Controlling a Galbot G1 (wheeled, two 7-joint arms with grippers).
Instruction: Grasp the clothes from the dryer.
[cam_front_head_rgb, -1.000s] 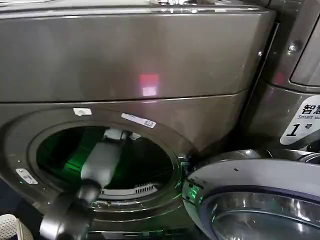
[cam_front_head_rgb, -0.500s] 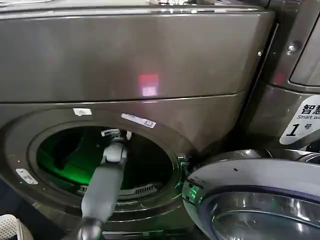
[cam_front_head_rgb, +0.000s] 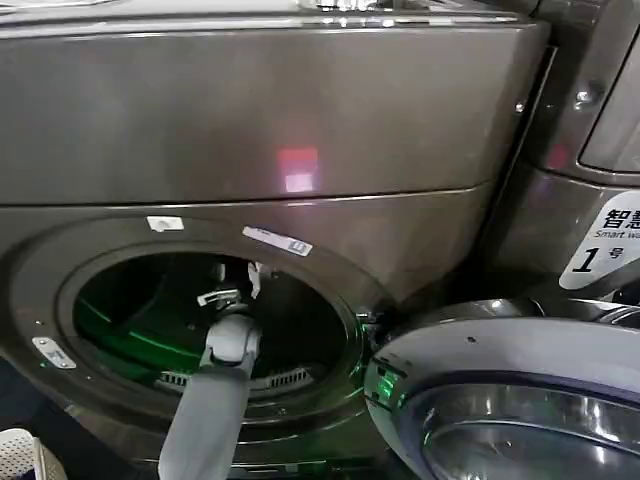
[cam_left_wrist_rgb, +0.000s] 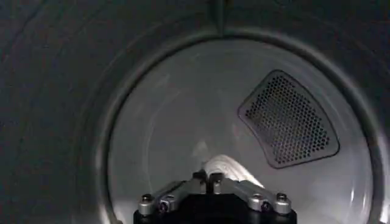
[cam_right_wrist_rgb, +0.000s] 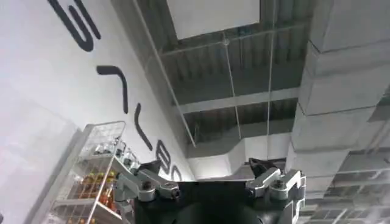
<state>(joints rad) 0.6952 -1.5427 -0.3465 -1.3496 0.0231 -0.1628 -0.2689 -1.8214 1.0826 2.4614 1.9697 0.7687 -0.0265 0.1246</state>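
The dryer (cam_front_head_rgb: 300, 120) is a dark bronze front-loader with its round porthole open. My left arm reaches through the opening, and my left gripper (cam_front_head_rgb: 228, 292) is inside the drum. In the left wrist view the left gripper (cam_left_wrist_rgb: 208, 178) is shut, its tips pressed together in front of the drum's pale back wall (cam_left_wrist_rgb: 177, 122). A small pale fold of the clothes (cam_left_wrist_rgb: 228, 167) rises right at the tips and appears pinched there; the rest of the clothes is hidden. My right gripper (cam_right_wrist_rgb: 207, 176) is open and points up at a ceiling, away from the dryer.
The dryer's door (cam_front_head_rgb: 500, 350) hangs open at the lower right, close beside the porthole. A neighbouring panel carries a white "1" sticker (cam_front_head_rgb: 600, 250). A perforated vent (cam_left_wrist_rgb: 289, 119) sits in the drum's back wall. A white basket corner (cam_front_head_rgb: 20, 455) shows at the lower left.
My left arm has swung from a slant at the lower left to a more upright line under the porthole. The gripper now sits lower in the opening.
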